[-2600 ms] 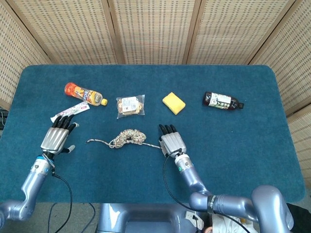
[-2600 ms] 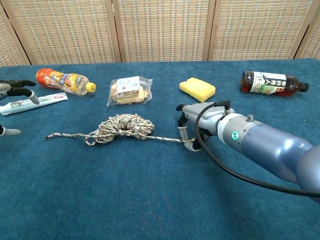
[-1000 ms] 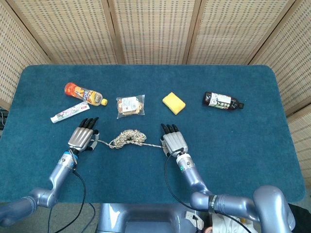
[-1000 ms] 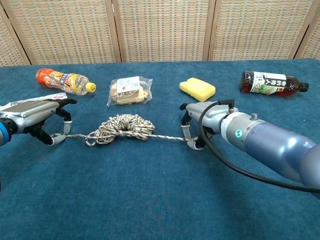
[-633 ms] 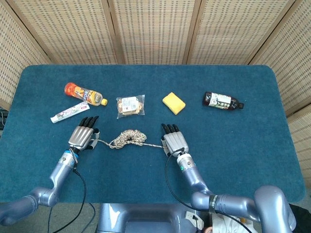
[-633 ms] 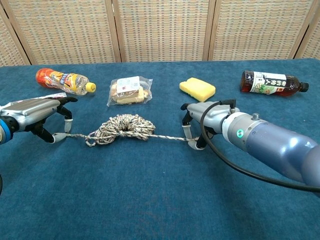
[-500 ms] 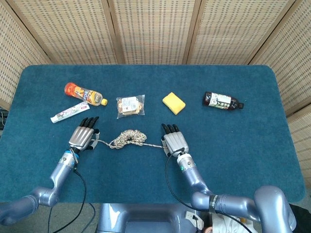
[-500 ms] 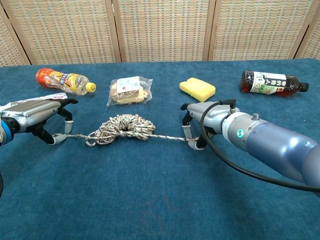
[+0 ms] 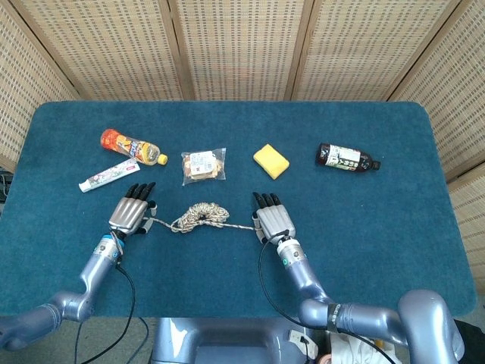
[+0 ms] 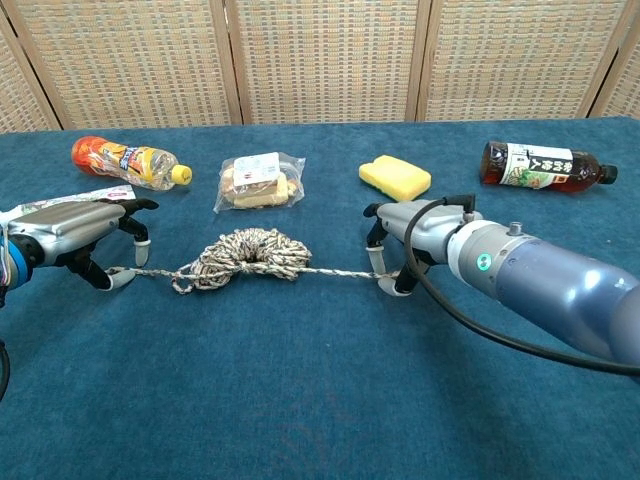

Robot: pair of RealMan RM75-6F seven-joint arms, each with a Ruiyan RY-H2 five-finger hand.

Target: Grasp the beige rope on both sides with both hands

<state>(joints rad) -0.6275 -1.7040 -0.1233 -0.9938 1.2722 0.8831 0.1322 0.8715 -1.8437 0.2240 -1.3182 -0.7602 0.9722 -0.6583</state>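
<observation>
The beige rope lies coiled on the blue table, with one strand running out to each side. My right hand sits at the rope's right end, fingers curled down, and pinches that end between thumb and fingers. The strand from there to the coil is straight. My left hand is at the left end. Its thumb tip touches the rope there, while its fingers are bent, their tips just above the strand and apart from the thumb.
At the back lie an orange bottle, a toothpaste tube, a bagged snack, a yellow sponge and a dark bottle. Woven screens stand behind the table.
My left hand came in from the far left to the rope's left end and has stayed there. My right hand has barely moved, its strand still straight.
</observation>
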